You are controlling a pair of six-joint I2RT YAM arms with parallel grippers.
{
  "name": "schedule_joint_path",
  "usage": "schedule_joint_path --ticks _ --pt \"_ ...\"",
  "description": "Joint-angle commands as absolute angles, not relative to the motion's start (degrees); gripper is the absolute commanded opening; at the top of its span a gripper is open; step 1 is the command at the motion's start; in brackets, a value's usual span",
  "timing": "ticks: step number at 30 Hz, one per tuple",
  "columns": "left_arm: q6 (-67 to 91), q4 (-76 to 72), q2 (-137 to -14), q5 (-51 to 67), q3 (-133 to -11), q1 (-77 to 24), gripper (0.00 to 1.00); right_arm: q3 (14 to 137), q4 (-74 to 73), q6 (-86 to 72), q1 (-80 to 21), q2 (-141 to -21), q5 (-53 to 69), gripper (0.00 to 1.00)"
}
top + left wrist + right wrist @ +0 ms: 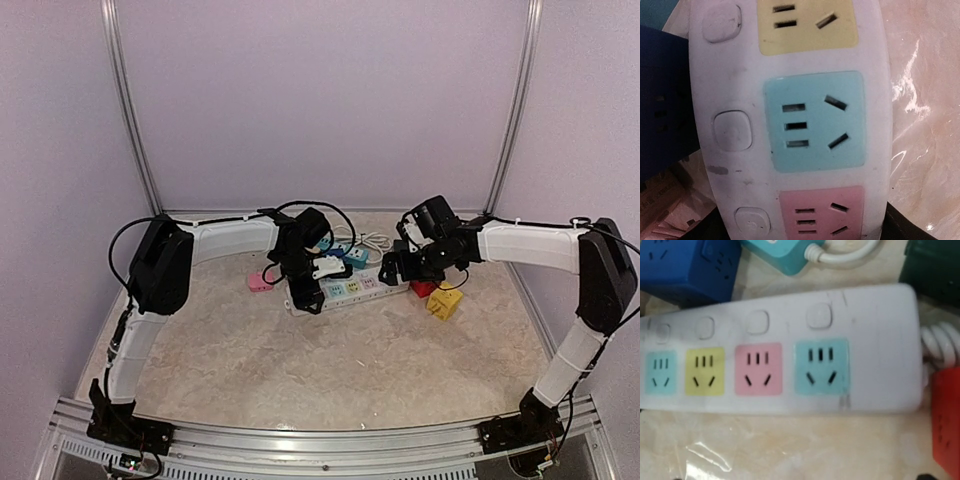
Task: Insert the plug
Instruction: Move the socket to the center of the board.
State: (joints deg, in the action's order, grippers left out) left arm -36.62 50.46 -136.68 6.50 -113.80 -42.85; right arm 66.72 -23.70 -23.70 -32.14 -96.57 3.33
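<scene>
A white power strip (352,288) with coloured sockets lies across the table's middle. My left gripper (302,283) is down over its left end. In the left wrist view the strip (875,100) fills the frame and dark fingers (902,225) sit against both of its long sides. My right gripper (398,266) hovers open over the strip's right end, its fingers outside the right wrist view and nothing in it. Below it are the strip's light-blue end socket (821,366) and a pink socket (758,368). A teal power strip on a white cable (845,256) lies just behind the strip.
Cube adapters crowd the strip: blue (685,265) and dark green (935,265) behind it, red (947,425) and yellow (445,301) at its right end, pink (259,282) at its left. The strip's own cord (940,342) leaves its right end.
</scene>
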Motion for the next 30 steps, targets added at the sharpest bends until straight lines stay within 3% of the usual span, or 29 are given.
schedule_joint_path --ticks 1,5,13,18,20,24,26,30 --pt "-38.7 52.8 -139.0 4.4 -110.5 -44.0 0.7 65.4 -24.0 -24.4 -32.7 -92.8 0.9 1.0" --pt "-42.4 51.3 -131.7 4.5 -99.9 -45.0 0.58 65.3 -26.8 -25.3 -32.7 -90.3 -3.3 1.0" --pt "-46.7 50.3 -121.3 1.4 -82.3 -47.1 0.55 64.3 -37.5 -29.8 -32.3 -84.6 -21.9 1.0" --pt "-48.6 50.9 -118.5 1.8 -78.3 -47.3 0.56 63.3 -39.7 -30.3 -31.5 -85.2 -21.8 1.0" --pt "-48.6 50.1 -117.4 1.1 -77.5 -47.3 0.6 63.4 -40.0 -30.8 -31.5 -86.3 -20.3 0.98" --pt "-45.9 50.6 -116.2 1.4 -79.5 -47.2 0.82 65.8 -45.1 -28.6 -31.6 -89.3 -13.3 0.86" --pt "-45.0 51.3 -114.7 2.1 -80.6 -46.9 0.96 66.9 -49.4 -27.4 -32.4 -89.6 -11.7 0.85" --pt "-42.8 54.3 -111.4 3.7 -84.5 -45.9 0.99 68.3 -58.9 -29.5 -35.3 -87.5 -13.5 0.81"
